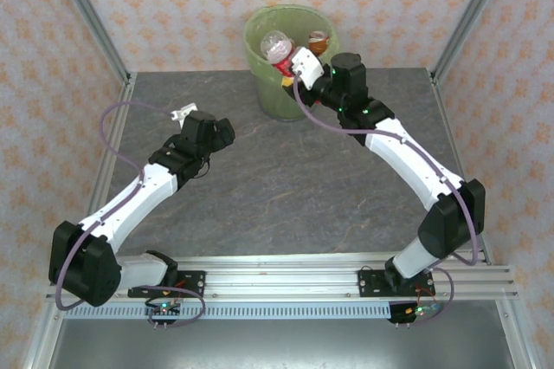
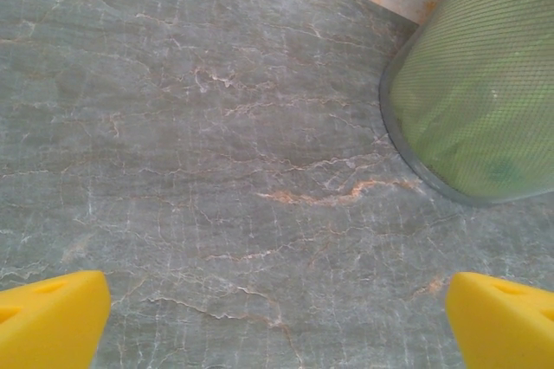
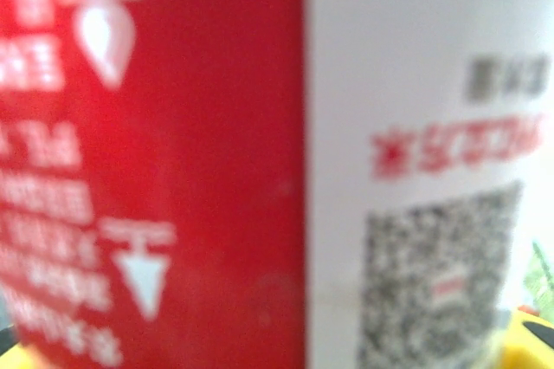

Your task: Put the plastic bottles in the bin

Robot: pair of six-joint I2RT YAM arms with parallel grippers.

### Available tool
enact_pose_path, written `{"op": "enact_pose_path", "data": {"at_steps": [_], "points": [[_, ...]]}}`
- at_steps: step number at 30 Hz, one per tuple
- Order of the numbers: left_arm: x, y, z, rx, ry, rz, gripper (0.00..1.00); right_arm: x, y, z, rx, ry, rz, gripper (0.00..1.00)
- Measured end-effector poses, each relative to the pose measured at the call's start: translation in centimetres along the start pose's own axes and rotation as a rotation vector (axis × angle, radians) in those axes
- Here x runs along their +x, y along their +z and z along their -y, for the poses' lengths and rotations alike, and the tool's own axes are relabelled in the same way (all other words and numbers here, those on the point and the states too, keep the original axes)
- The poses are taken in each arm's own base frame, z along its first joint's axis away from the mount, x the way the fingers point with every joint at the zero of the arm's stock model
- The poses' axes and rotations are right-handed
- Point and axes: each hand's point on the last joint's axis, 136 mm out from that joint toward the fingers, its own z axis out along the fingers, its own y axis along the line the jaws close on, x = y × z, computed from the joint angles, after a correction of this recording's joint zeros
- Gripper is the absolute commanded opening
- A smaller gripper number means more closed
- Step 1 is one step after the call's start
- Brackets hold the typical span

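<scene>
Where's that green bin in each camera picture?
Top external: bin at top centre, at the table's far edge.
Left wrist: upper right corner, standing on the table.
Right wrist: green sliver at right edge, past the red-labelled bottle, maybe.
Shared landmark: grey marbled table.

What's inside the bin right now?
At the bin mouth there is a red-labelled bottle, held by the right gripper, with a brownish bottle beside it. Anything deeper is covered by them and the bin's wall.
</scene>
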Motion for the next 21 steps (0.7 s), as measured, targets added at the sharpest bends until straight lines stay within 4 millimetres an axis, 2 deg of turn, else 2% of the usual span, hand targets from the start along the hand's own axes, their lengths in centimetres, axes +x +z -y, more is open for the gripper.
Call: {"op": "enact_pose_path", "data": {"at_steps": [6, 13, 21], "points": [[0.3, -1.7, 1.8, 0.175, 0.009, 0.006, 1.0, -1.1, 1.6, 1.1, 0.018, -0.021, 0.019, 0.55], [-0.9, -3.1, 3.2, 0.259, 0.034, 0.048, 1.0, -2.4, 3.8, 3.3, 0.096, -0.029, 0.045, 0.55], [-0.8, -3.4, 4.3, 0.321, 0.056, 0.04, 1.0, -6.2, 5.5, 7.0, 0.205, -0.012, 0.108, 0.57]]}}
